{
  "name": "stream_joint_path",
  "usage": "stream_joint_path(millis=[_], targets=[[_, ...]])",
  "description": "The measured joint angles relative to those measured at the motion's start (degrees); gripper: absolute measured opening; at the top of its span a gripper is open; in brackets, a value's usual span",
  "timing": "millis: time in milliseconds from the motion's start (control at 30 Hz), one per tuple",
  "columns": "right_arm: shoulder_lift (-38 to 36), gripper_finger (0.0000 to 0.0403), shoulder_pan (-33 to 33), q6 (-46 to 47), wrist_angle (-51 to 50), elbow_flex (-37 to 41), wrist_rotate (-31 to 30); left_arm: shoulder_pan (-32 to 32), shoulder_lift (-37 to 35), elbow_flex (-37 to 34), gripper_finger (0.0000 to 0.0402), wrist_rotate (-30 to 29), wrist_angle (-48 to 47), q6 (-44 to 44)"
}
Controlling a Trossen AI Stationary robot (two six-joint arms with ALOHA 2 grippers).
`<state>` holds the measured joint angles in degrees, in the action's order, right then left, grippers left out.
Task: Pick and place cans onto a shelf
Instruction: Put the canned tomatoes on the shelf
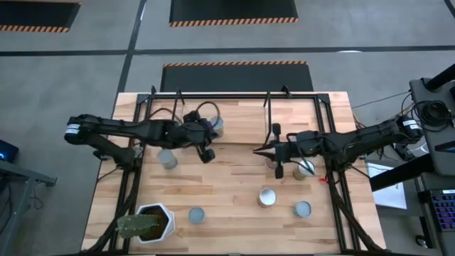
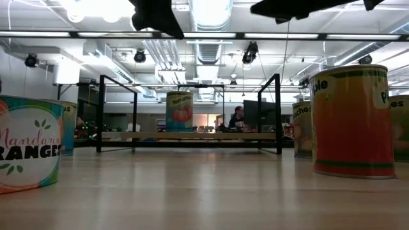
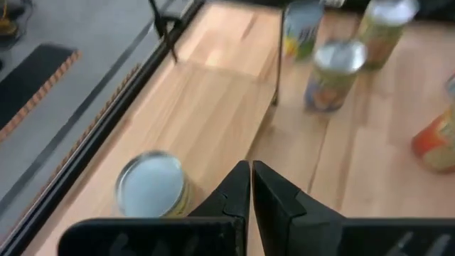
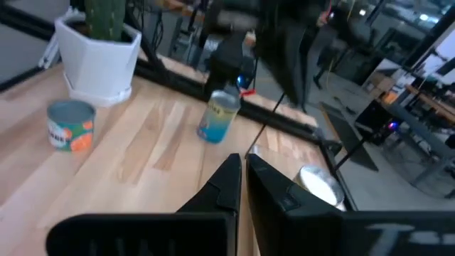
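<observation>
From above: pale planked wooden table [image 1: 234,178] with a black rod frame along its edges. Left gripper [image 1: 207,153] over the low light-wood shelf [image 1: 234,121] at the far side, fingers pressed together, nothing held; one silver-topped can [image 1: 215,125] on the shelf just beside it, another can [image 1: 168,159] near, toward the left arm's own base. Right gripper [image 1: 260,151] pointing toward the table's middle, fingers likewise closed and empty; a can [image 1: 304,169] just under its wrist, two more cans [image 1: 267,197] [image 1: 302,208] nearer the front edge, a further one [image 1: 196,215] beside the white hexagonal pot [image 1: 161,219] with a green cactus.

Level with the tabletop: smooth blond boards, thin black legs carrying the shelf, a tomato-labelled can [image 2: 179,111] standing upright on it; big round cans close at both sides, arms only dark shapes overhead.

From the left wrist: two dark tapered fingers [image 3: 238,193] meeting tip to tip, a flat grey lid [image 3: 151,183] just beside them.

From the right wrist: dark fingers [image 4: 227,181] closed, a blue-labelled can [image 4: 220,116] ahead, an orange-labelled one [image 4: 70,124] near the pot.
</observation>
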<state>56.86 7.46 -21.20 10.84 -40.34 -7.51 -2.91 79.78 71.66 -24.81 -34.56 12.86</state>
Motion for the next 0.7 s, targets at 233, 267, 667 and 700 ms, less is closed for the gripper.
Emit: stream_joint_path(millis=[233, 267, 667, 700], targets=[[-3.09, 0.0013, 0.0, -2.92, -0.17, 0.02, -0.02, 3.54, 6.38, 4.68, 0.0, -0.12, -6.65, -3.97], [-3.22, 0.0013, 0.0, -3.22, -0.39, 0.02, -0.02, 4.47, 7.02, 4.82, 0.0, -0.12, -6.82, -4.9], [-2.78, 0.0013, 0.0, -4.43, -1.61, 0.11, -0.16, 17.3, 13.22, 4.4, 0.0, 9.8, -5.83, -7.77], [-2.78, 0.0013, 0.0, -4.43, -1.65, 0.11, -0.2, 17.56, 13.77, 4.39, 0.0, 9.87, -5.95, -7.9]])
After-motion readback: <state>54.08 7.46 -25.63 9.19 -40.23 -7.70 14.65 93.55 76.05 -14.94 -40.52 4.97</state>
